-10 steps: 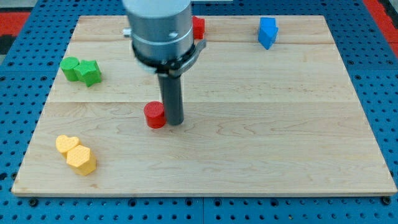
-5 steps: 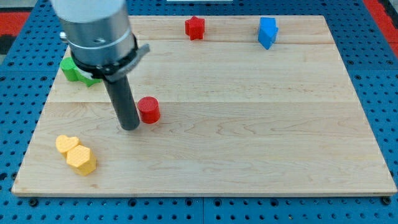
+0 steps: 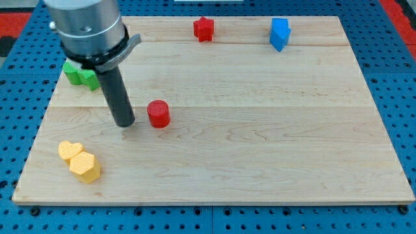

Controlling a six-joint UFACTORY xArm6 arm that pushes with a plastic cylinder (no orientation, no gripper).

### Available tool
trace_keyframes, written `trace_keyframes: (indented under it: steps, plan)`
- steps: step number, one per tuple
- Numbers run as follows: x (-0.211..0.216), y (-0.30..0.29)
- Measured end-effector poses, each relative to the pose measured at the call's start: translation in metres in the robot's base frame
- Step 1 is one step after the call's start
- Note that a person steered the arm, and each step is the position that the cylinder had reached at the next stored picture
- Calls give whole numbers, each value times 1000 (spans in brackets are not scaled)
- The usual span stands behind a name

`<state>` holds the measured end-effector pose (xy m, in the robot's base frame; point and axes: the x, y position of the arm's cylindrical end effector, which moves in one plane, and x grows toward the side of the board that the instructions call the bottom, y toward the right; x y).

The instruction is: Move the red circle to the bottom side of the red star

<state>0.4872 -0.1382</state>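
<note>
Camera view, red circle (image 3: 158, 114) just right of my tip (image 3: 125, 123), seemingly apart

My tip (image 3: 125, 123) rests on the board — rod nearly upright.

one raised front view down on the board (image 3: 260, 149).

Board (image 3: 260, 143) showing pale wood grain on blue pegboard (image 3: 403, 97). Circle (image 3: 158, 114) and star (image 3: 203, 28) showing red; upper-right block (image 3: 279, 34) blue; left blocks (image 3: 80, 75) green; lower-left blocks (image 3: 79, 161) yellow. Rod dark, my tip (image 3: 125, 123) dark.
</note>
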Motion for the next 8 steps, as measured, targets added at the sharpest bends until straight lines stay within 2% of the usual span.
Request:
trace_keyframes:
  steps: [1,2,3,5,6,7,8]
  plan:
    - [-2,53]
    - [-44,75]
    - [-48,113]
    - [-153,119]
    - [-151,118]
    - [-151,84]
    - [-167,78]
